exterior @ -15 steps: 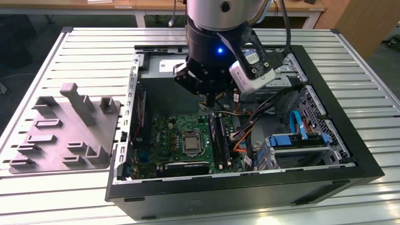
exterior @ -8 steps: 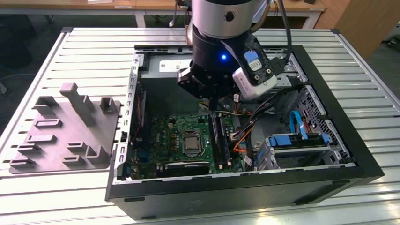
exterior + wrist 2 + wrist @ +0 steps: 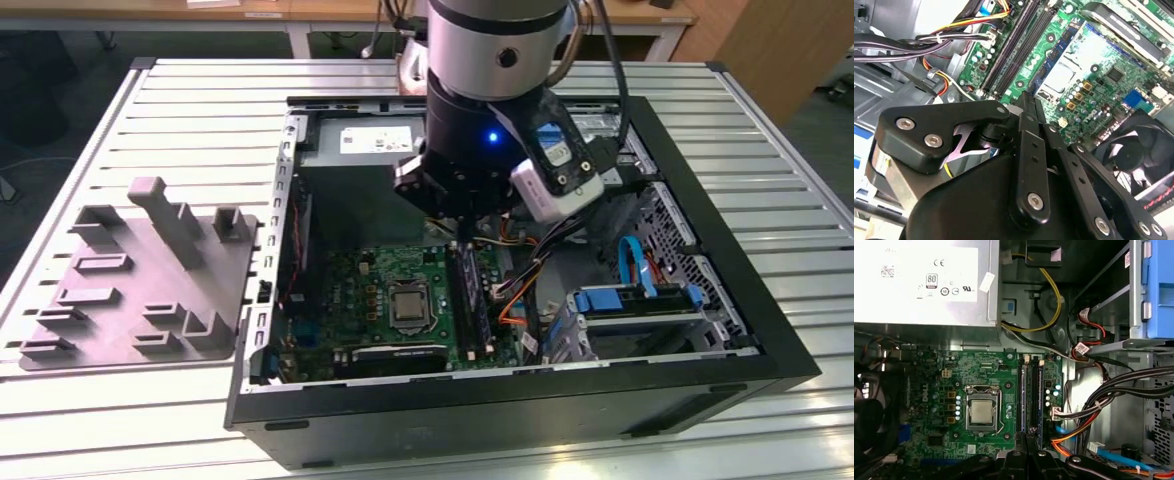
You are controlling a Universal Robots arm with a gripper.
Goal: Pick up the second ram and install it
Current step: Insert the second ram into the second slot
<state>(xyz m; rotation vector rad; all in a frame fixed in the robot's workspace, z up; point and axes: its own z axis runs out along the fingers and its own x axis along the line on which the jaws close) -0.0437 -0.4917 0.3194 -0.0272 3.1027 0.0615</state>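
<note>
An open computer case [image 3: 507,415] lies on the slatted tabletop [image 3: 200,100], with the arm reaching down into it. The gripper [image 3: 461,228] hangs over the motherboard [image 3: 374,275], just to the exterior view's right of the processor socket [image 3: 404,303] and towards the socket's far end.

The second ram [image 3: 466,292] shows as a long dark strip held on edge above the slot rails right beside the processor socket, on the exterior view's right of it. The gripper's tip holds the strip by its far end.

In the second wrist view the 2 fingers [image 3: 1027,135] are drawn together to a single narrow tip, and the gripper [image 3: 1024,96] points at the board between the slot rails [image 3: 1011,47] and the processor socket [image 3: 1061,75]. That tip nips the stick.

In the first wrist view the gripper [image 3: 1028,436] sits at the near end of the slot rails [image 3: 1024,395], beside the processor socket [image 3: 981,411].

A grey holder block [image 3: 134,290] rests on the tabletop well away from the processor socket, outside the case on the exterior view's left.
</note>
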